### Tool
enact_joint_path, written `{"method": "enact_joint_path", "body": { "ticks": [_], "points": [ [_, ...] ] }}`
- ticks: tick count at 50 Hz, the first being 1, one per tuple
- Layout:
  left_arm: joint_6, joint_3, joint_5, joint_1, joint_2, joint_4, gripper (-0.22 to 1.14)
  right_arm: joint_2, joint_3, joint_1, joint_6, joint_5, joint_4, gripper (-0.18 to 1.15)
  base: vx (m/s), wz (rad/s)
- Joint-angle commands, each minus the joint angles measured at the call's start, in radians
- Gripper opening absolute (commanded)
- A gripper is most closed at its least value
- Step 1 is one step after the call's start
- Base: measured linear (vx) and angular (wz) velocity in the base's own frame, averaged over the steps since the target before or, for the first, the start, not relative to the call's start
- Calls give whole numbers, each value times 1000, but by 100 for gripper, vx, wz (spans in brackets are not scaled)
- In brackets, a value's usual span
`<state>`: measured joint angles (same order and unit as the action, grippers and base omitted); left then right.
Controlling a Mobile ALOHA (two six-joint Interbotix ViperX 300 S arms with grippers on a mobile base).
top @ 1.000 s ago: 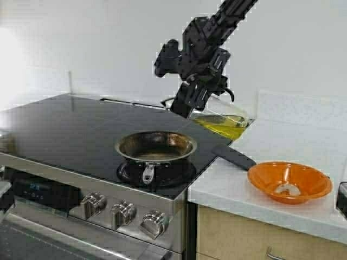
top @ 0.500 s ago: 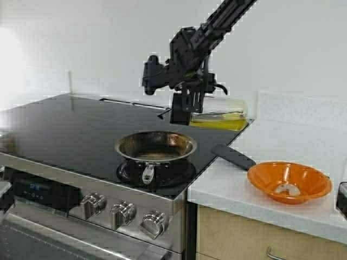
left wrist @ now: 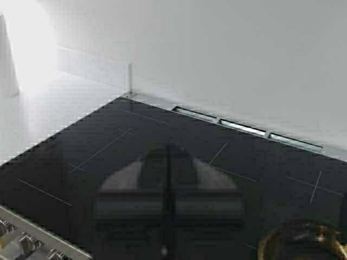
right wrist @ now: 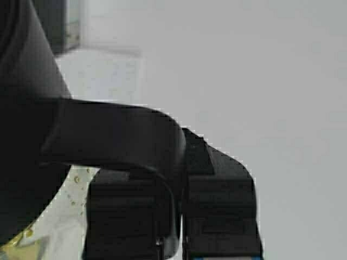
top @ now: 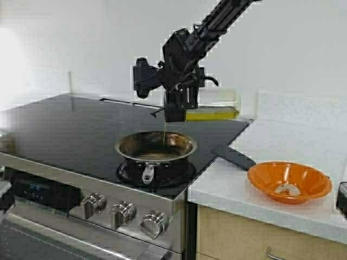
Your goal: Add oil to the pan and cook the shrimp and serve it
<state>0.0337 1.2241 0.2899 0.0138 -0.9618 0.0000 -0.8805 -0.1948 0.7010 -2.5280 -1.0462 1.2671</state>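
Holding the oil jug (top: 214, 105) by its black handle (right wrist: 114, 141), the right gripper (top: 181, 92) has its fingers pressed together on that handle above the stove (top: 65, 124). One jug is present; it lies tipped on its side, long axis roughly level, black lid end toward the robot's left and base toward the right. The oil (top: 211, 114) pools along the lower side of the glass, and a thin stream (top: 165, 132) falls from the lid end into the pan (top: 156, 147). One pan sits on the near right burner, its stub handle (top: 147, 173) pointing toward the stove's front edge. One orange bowl (top: 289, 181) rests on the white counter (top: 238, 187), well apart from the pan, holding one pale shrimp (top: 287, 189). One black flat tool (top: 233, 157) lies between pan and bowl. Several knobs (top: 123, 214) line the stove front. The left gripper (left wrist: 168, 189) hovers over the dark glass top with its fingers pressed together, holding nothing. No readable writing or brand shows.
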Motion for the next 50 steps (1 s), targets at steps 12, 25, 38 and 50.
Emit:
{"method": "enact_joint_path", "body": {
  "ticks": [12,25,38,50],
  "points": [
    [2,-11,5,0,3,-2,3,9,-38,-2,-54,-20,-23,8,0,0],
    [2,-11,5,0,5,-2,3,46,-98,-2,186,-18,215,7,0,0],
    [3,-8,3,0,5,-2,3,192,-2,-9,767,66,390,8,0,0],
    [3,-8,2,0,3,-2,3,348,225,-29,1213,181,215,8,0,0]
  ]
}}
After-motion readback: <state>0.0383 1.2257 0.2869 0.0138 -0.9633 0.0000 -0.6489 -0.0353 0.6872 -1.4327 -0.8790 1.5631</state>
